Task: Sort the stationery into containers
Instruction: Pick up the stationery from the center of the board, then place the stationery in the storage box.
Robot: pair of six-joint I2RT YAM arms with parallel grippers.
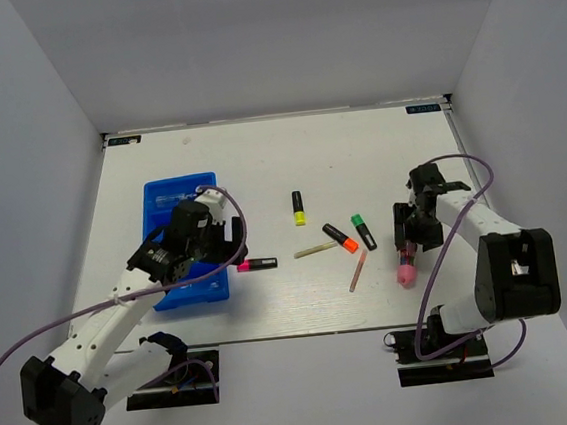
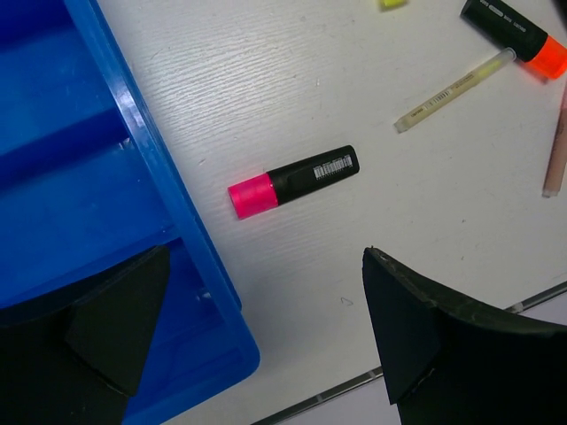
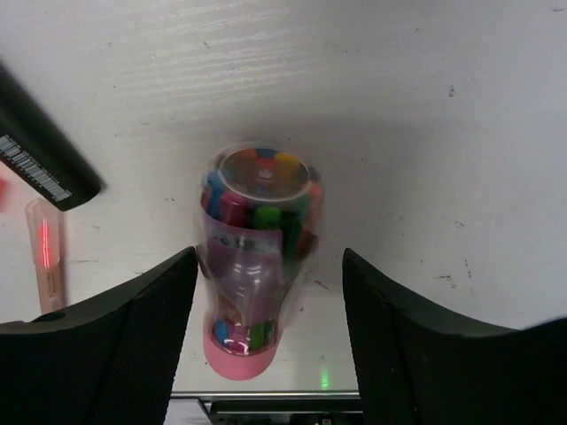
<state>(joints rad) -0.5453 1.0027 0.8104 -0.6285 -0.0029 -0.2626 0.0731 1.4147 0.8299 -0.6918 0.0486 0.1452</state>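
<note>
Barely begun — a clear pen (image 1: 169, 196) is seen in the bright blue shallow plastic tray (image 1: 161, 218), black highlighters (image 1: 340, 237) are left on the white worktop (image 1: 259, 165), and the jaws of the left gripper (image 2: 257, 297) and right gripper (image 3: 270, 283) are spread, nothing clamped.

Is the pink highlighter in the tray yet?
Out. The pink highlighter lies flat on the table, just beside the blue tray, apart from its wall.

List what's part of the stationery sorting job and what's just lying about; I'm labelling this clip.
Job:
- tray
- pink highlighter
- yellow highlighter
- orange highlighter
- green highlighter
- pale stick
- pink stick
- tube

Not the job:
- table
- purple cable
</note>
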